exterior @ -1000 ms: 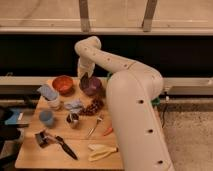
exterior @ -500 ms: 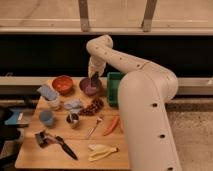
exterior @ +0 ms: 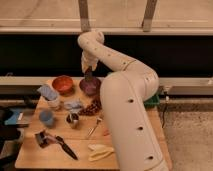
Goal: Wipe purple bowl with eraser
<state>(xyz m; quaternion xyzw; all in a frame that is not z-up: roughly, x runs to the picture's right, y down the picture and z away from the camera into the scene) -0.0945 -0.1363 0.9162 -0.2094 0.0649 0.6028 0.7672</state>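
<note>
The purple bowl (exterior: pixel 90 87) sits at the back of the wooden table (exterior: pixel 30 152), right of the orange bowl. My arm reaches up and over from the right, and the gripper (exterior: pixel 89 75) points down into the bowl. It is shut on a small dark block, the eraser (exterior: pixel 89 78), whose lower end is at the bowl's inside. Whether the eraser touches the bowl's surface cannot be told.
An orange bowl (exterior: pixel 62 84), a blue-grey sponge (exterior: pixel 47 92), a white cup (exterior: pixel 54 104), a blue cup (exterior: pixel 46 117) and a metal cup (exterior: pixel 73 120) stand at the left. A black-handled brush (exterior: pixel 56 141) and a banana (exterior: pixel 100 151) lie near the front. The arm hides the table's right side.
Over the bowl, the gripper with the eraser shifted slightly right and then back left. The arm's big lower link swung right and back again.
</note>
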